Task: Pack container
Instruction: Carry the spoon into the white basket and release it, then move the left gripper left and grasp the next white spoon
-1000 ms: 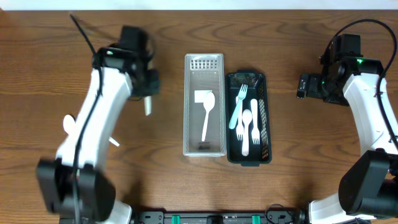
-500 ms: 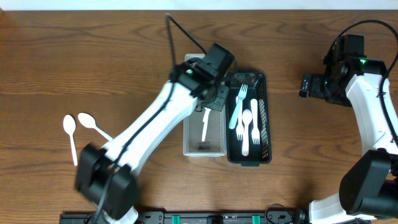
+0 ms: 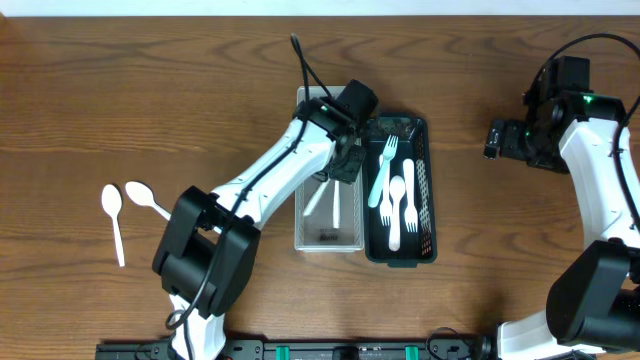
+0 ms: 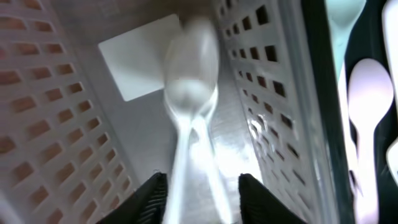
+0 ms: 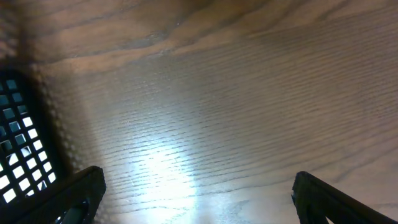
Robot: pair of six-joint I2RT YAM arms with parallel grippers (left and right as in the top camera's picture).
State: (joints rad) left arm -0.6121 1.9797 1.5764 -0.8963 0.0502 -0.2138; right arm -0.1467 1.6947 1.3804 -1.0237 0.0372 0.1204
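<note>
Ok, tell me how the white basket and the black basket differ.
The white basket is longer, the black basket wider. The white basket holds spoons; the black basket holds mostly forks. The left gripper hangs over the white basket, not the black basket. Both are perforated and sit side by side.

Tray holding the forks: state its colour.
The fork tray is black, clearest in the overhead view.

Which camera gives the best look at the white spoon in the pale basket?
The left wrist view: the spoon fills the frame, bowl and handle both visible. Overhead shows only thin handles beside the left arm, which hides the bowl. The right wrist view shows no spoon.
</note>
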